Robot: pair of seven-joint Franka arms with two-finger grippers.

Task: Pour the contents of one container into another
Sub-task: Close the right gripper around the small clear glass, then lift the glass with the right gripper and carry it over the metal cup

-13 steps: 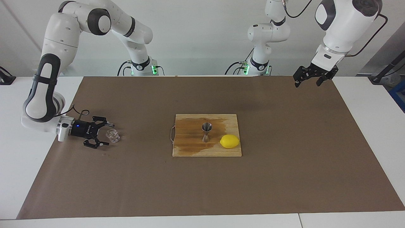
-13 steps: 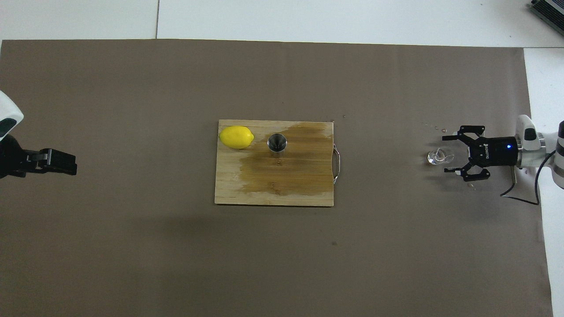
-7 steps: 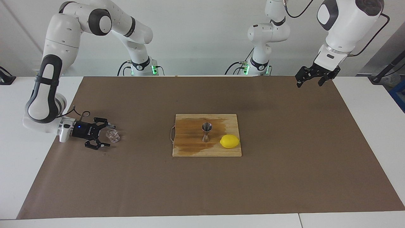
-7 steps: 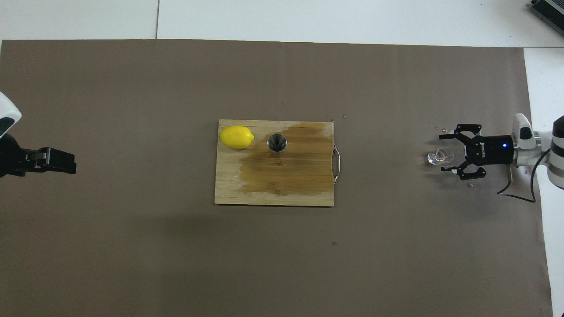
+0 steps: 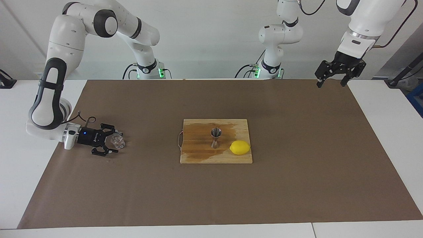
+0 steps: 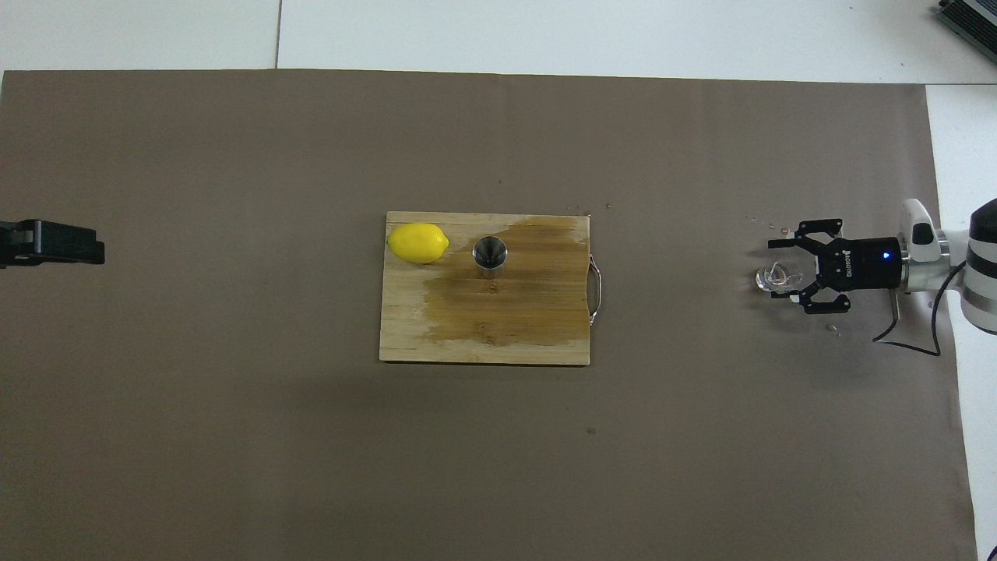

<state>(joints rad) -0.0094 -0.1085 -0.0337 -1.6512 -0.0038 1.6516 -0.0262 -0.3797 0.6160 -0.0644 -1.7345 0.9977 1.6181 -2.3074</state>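
facing view: your right gripper (image 5: 111,142) lies low on its side at the right arm's end of the brown paper, jaws spread around the small knobbly clear glass cup (image 5: 118,141), which stands on the paper between the fingers; contact i cannot tell. close squarely on the cup's sides before lifting, keep it level on the way, tilt only once over the small silvery hourglass metal jigger (image 5: 215,137). that jigger stands upright on the wooden cutting board (image 5: 198,155), just beside the yellow lemon (image 5: 240,147). left gripper (image 5: 339,73) waits raised over the left arm's end, jaws apart.

overhead view: right gripper (image 6: 785,266) brackets the cup (image 6: 773,277); the jigger's mouth (image 6: 490,252) is narrow, so pour slowly. left gripper (image 6: 74,241) shows at the edge. count: one cup, one jigger, one lemon (image 6: 418,242), one board (image 6: 483,327), two grippers.
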